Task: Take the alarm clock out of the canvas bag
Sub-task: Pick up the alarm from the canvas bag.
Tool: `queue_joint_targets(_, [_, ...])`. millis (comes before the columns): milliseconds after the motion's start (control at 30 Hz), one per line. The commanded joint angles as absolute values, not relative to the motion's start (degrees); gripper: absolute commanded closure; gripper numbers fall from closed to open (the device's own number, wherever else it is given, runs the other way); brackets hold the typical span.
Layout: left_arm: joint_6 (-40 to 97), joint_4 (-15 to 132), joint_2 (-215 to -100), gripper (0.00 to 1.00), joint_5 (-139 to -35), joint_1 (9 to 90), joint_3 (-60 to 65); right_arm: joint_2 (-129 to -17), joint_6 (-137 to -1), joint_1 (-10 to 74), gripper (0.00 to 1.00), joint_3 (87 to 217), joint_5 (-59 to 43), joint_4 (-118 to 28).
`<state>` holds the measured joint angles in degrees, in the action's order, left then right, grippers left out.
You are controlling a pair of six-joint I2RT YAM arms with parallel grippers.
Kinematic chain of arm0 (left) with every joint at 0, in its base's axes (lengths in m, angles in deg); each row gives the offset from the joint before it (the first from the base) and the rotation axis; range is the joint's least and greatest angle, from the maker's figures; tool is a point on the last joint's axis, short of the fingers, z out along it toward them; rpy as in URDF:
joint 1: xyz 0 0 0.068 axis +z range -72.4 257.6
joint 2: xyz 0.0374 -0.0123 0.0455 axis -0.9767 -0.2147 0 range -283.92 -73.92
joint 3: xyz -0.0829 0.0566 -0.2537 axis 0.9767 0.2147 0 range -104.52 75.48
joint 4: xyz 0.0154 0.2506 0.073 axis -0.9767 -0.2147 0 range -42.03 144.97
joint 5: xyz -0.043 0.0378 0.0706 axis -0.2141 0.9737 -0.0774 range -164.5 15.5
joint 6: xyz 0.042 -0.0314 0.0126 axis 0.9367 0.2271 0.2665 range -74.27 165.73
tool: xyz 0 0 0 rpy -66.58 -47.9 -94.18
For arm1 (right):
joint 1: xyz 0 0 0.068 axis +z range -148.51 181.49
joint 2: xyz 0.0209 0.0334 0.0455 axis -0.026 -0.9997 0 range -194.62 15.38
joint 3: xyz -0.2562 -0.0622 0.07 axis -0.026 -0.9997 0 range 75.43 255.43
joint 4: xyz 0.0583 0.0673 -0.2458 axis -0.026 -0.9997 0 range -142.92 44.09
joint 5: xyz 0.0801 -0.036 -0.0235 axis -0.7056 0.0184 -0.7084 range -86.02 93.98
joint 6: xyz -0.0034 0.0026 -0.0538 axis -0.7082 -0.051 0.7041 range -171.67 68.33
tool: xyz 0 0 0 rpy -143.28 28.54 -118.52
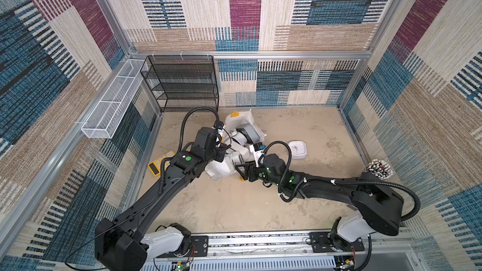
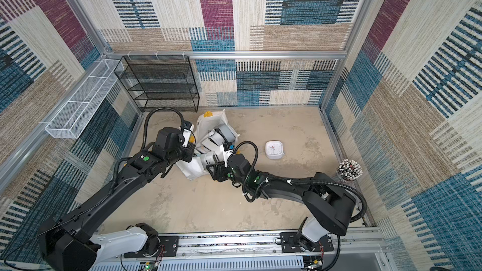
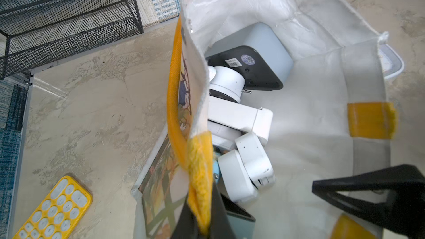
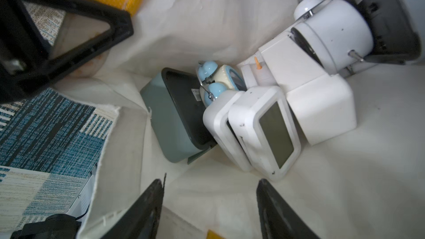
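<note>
Your left gripper (image 3: 202, 219) has its jaws clamped on the yellow handle (image 3: 174, 88) of the canvas bag (image 3: 310, 83), which lies left of centre on the counter (image 1: 260, 204). Your right gripper (image 4: 209, 205) is at the bag's mouth, jaws wide and empty. The nearest alarm clock (image 4: 264, 132) lies inside just beyond them, untouched.
</note>
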<state>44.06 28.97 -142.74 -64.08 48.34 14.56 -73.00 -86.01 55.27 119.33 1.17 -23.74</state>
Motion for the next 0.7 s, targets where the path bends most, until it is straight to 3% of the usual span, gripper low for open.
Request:
queue_joint_targets(0, [45.29,34.48,-143.63,1.00,-62.92,48.33,13.16,-74.02,-85.59,56.43,0.34,119.53,1.24,-24.36])
queue_joint_targets(400, [45.05,41.79,-146.35,1.00,-64.72,48.25,10.02,-79.38,-82.69,58.44,0.34,122.09,4.17,-24.31])
queue_joint_targets(667, [44.08,45.21,-141.54,1.00,-69.21,46.20,16.72,-83.79,-81.92,59.19,0.32,123.70,5.05,-19.67])
